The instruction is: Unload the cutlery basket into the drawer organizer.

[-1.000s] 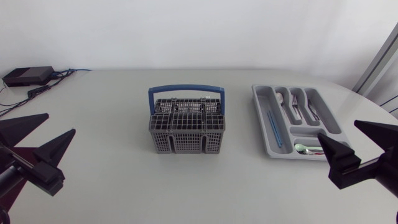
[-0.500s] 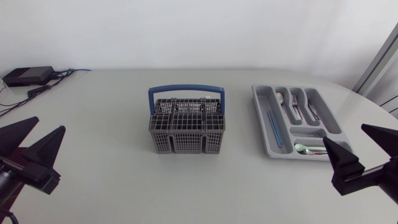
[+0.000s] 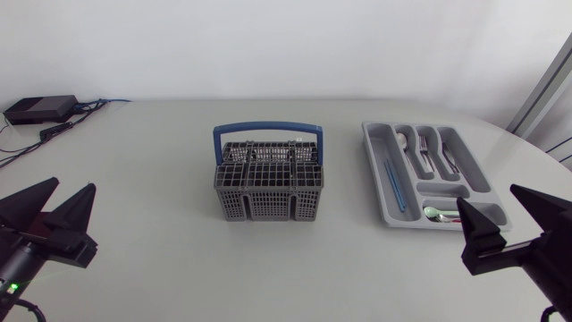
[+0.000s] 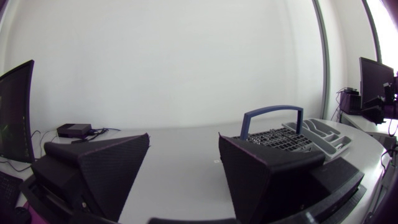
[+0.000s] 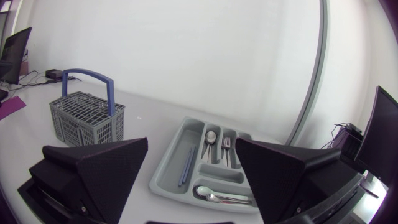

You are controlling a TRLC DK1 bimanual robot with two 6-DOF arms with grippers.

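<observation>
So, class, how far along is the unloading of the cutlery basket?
Done: cutlery lies in the organizer, with a blue stick. In hand: nothing; the left gripper and right gripper are open, empty, away from the basket. Left: seemingly little; no handles stick up from the basket, though its inside is hard to see.
</observation>
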